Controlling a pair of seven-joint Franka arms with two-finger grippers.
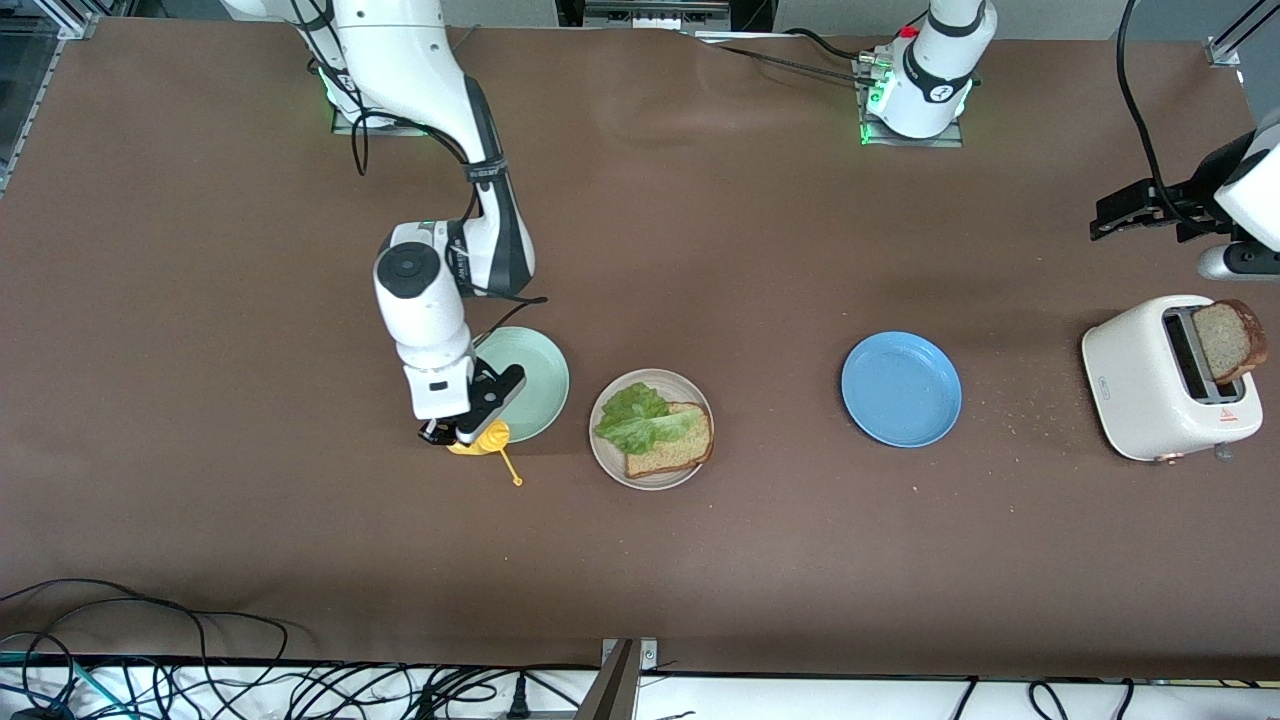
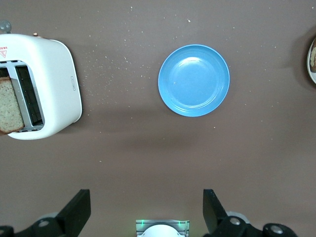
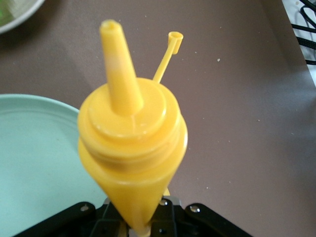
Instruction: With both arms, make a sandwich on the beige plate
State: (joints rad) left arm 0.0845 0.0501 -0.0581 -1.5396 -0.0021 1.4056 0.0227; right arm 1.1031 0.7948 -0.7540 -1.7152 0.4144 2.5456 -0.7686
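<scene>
The beige plate (image 1: pixel 612 462) holds one slice of brown bread (image 1: pixel 678 452) with a green lettuce leaf (image 1: pixel 635 418) lying on it. A second slice (image 1: pixel 1228 340) sticks up out of the white toaster (image 1: pixel 1160 390). My right gripper (image 1: pixel 462 430) is low beside the mint-green plate (image 1: pixel 535 375), shut on a yellow squeeze bottle (image 1: pixel 484 438). In the right wrist view the bottle (image 3: pixel 132 143) fills the middle, nozzle uncapped, its tethered cap (image 3: pixel 175 37) hanging off to the side. My left gripper (image 1: pixel 1112 222) waits open and empty, up over the table near the toaster.
A blue plate (image 1: pixel 901 389) lies between the beige plate and the toaster, seen also in the left wrist view as the blue plate (image 2: pixel 193 80). Crumbs are scattered on the brown table around the toaster (image 2: pixel 47 84). Cables lie along the table's front edge.
</scene>
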